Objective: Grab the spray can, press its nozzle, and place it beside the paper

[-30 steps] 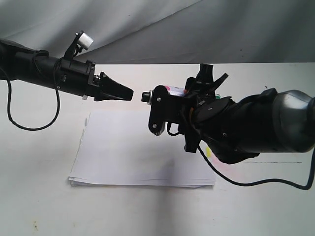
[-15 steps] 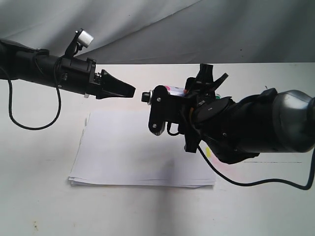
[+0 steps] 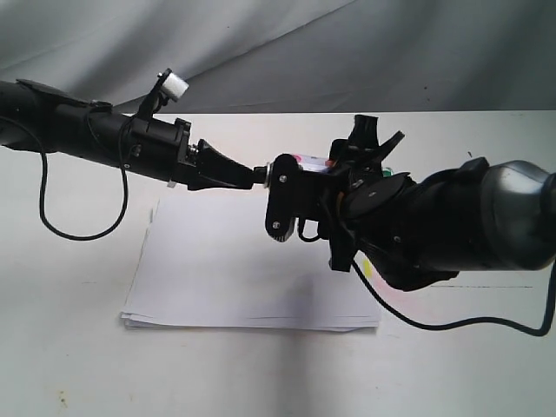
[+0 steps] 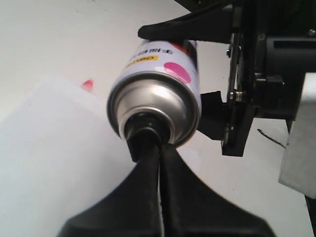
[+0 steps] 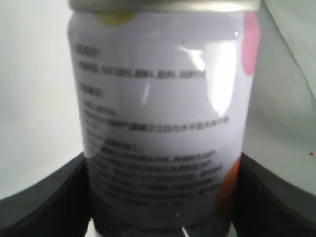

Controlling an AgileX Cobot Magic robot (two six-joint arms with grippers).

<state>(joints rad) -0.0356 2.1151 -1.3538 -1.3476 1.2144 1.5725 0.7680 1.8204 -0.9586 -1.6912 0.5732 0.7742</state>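
Jaws on your left gripper [image 3: 252, 176] are pressed together, tip touching the nozzle [image 4: 139, 127]. Spray can [image 4: 158, 74] hangs horizontal in the air above the paper [image 3: 226, 269], nozzle pointing left. Your right gripper [image 5: 160, 212] clamps the can body, one finger each side. Paper lies flat on the table [image 3: 69, 330].

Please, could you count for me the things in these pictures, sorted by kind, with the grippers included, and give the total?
Spray can: 1
Paper stack: 1
Grippers: 2, the left gripper and the right gripper
Total: 4
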